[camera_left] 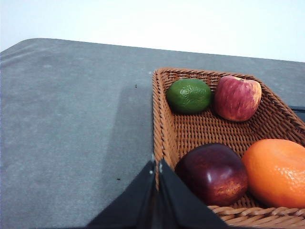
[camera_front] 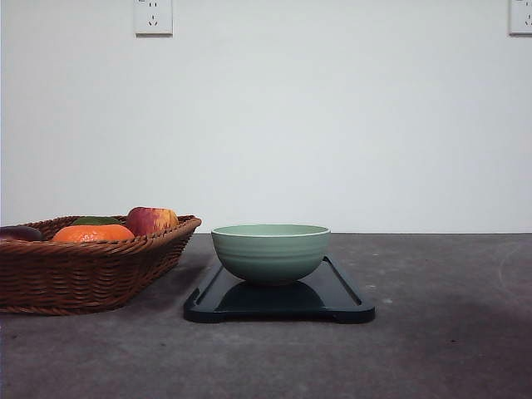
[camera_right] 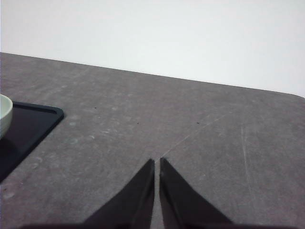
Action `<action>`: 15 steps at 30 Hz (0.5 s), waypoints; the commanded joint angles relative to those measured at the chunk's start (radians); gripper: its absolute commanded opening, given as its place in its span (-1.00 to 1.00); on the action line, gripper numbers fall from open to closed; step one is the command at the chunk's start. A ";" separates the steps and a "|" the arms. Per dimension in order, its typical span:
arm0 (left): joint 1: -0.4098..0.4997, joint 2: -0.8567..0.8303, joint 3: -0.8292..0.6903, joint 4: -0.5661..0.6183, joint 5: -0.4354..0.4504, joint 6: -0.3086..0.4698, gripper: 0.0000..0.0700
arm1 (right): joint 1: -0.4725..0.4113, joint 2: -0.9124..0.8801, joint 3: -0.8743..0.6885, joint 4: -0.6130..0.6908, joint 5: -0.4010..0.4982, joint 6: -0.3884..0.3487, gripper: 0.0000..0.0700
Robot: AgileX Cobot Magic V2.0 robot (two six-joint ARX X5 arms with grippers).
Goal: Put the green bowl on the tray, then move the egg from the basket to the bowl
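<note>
One bowl [camera_front: 270,252] sits upright on the tray [camera_front: 345,301], nearer its far end. Basket [camera_front: 91,270] stands just left of the tray, holding fruit; no egg discernible. Left gripper [camera_left: 157,168] closed, empty, at the basket's rim. Right gripper [camera_right: 157,164] closed, empty, right of the tray.

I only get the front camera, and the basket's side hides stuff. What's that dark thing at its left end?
Observer: A round, shiny dark red fruit, lying beside the orange.
Operator: What's the green bit behind?
Observer: A whole lime in a corner of the basket, next to the red apple.
Operator: Where are the grippers?
Observer: The left gripper, shut, is by the basket's rim. The right gripper, shut, is over bare table beside the tray.
</note>
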 commanded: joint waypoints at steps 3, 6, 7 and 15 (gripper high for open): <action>0.001 -0.002 -0.018 -0.002 -0.002 0.014 -1.00 | 0.000 -0.001 -0.004 0.015 0.003 0.010 -0.97; 0.001 -0.002 -0.018 -0.002 -0.002 0.014 -1.00 | 0.000 -0.001 -0.004 0.015 0.003 0.010 -0.97; 0.001 -0.002 -0.018 -0.002 -0.002 0.014 -1.00 | 0.000 -0.001 -0.004 0.015 0.003 0.010 -0.97; 0.001 -0.002 -0.018 -0.002 -0.002 0.014 -1.00 | 0.000 -0.001 -0.004 0.015 0.003 0.010 -0.97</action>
